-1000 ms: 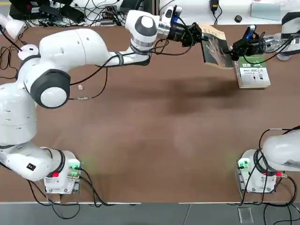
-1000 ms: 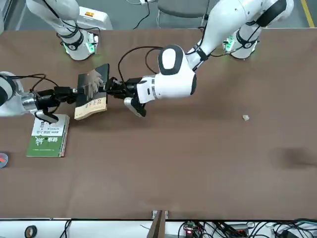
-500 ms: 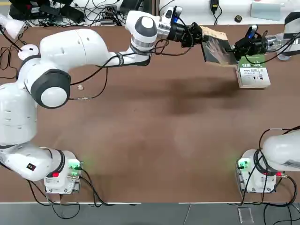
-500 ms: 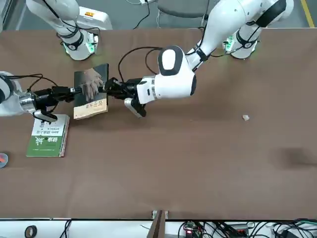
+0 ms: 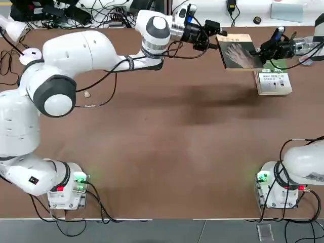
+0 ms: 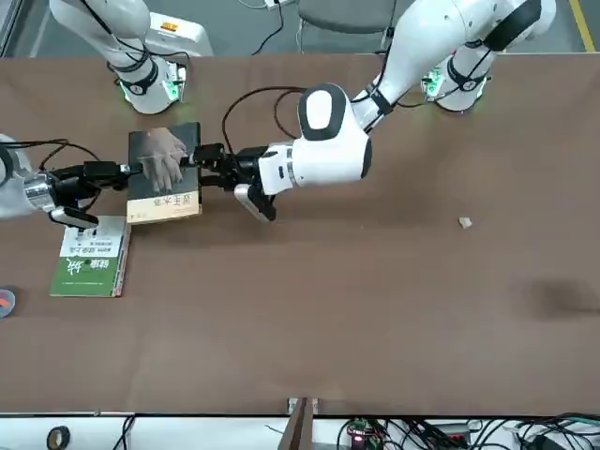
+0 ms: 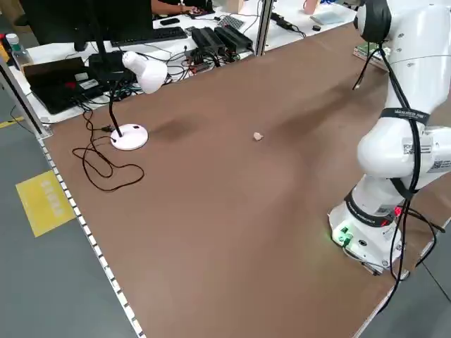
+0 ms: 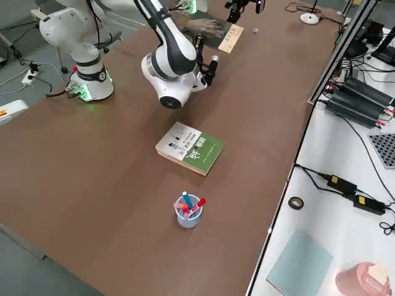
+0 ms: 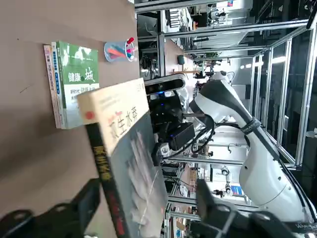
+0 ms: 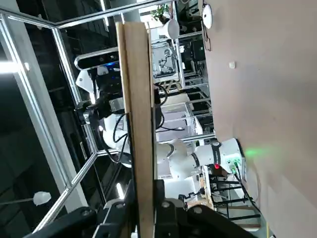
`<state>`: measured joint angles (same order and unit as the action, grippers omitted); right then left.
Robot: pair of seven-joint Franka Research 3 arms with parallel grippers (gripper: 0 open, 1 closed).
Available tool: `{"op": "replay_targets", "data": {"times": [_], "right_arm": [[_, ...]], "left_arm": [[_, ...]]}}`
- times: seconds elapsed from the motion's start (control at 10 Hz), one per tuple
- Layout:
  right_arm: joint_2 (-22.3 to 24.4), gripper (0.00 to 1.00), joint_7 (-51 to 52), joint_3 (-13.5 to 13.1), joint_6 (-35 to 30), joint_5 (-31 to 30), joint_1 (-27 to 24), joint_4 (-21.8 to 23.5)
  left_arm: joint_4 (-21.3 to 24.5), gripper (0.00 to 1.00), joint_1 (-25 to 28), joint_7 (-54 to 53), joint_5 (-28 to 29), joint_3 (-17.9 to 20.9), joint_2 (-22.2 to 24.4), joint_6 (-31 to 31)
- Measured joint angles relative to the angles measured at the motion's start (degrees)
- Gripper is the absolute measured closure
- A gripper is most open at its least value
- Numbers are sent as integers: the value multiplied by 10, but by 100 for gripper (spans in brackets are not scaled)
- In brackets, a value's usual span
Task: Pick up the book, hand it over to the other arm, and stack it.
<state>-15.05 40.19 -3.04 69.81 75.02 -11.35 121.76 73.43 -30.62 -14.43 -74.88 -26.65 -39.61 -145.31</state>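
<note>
Book, top view: the book [image 5: 240, 54] is at the far right part of the desk [image 5: 152, 147], between the two arms; the right jaws [image 5: 259, 51] hold its edge, and the left jaws [image 5: 221, 39] stand wide at the opposite edge.
Cover, front view: the hand picture and tan band face this camera, the book tilted up above the desk. It looks light, fairly stiff when shut, slightly slick; a pinch across its thickness should suit it, though a loose one could let it pivot or fan.
Lamp, left side view: book and both jaws are out of sight. A white lamp [image 7: 130, 137] stands on the brown top near a pale scrap [image 7: 258, 136]; beyond are monitors [image 7: 67, 28], cables and a person's forearm [image 7: 169, 8].
Stack, right side view: the green-and-white book [image 8: 190, 147] lies flat near a cup of pens [image 8: 188, 211], its broad cover a likely landing place.
Spine, left wrist view: the left jaws are wide and hold nothing; the book's cover and dark spine show beyond them.
Pages, right wrist view: the right jaws are closed on the book, covers pressed from both sides. The handover looks done; next, judging by this, the left arm should keep clear while the right carries the book over and lowers it level.
</note>
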Motion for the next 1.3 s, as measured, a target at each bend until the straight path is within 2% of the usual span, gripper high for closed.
{"op": "replay_targets", "data": {"times": [0.1, 0.3, 0.6, 0.8, 1.1, 1.2, 1.3], "right_arm": [[0, 84, -6, -9, -3, 0, 0, -4], [-2, 84, -19, -27, -22, -6, -5, -21], [-22, 84, -24, -37, -41, -65, -41, -67], [-47, 84, -23, -39, -58, -105, -70, -103], [-92, 84, -13, -41, -85, -149, -103, -153], [-105, 84, -8, -41, -89, -163, -111, -167], [-118, 84, -3, -41, -96, -175, -117, -181]], "left_arm": [[-1, 1, -2, 0, 0, 0, 0, -3], [-5, 0, -4, -3, 5, 1, 3, -18], [1, 0, -16, 3, 89, 1, 14, -114], [22, 0, -20, 5, 116, 4, 22, -140], [75, 0, 8, 4, 185, 12, 42, -140], [93, 0, 31, 5, 222, 13, 52, -116], [104, 0, 62, 6, 259, 14, 63, -64]]}}
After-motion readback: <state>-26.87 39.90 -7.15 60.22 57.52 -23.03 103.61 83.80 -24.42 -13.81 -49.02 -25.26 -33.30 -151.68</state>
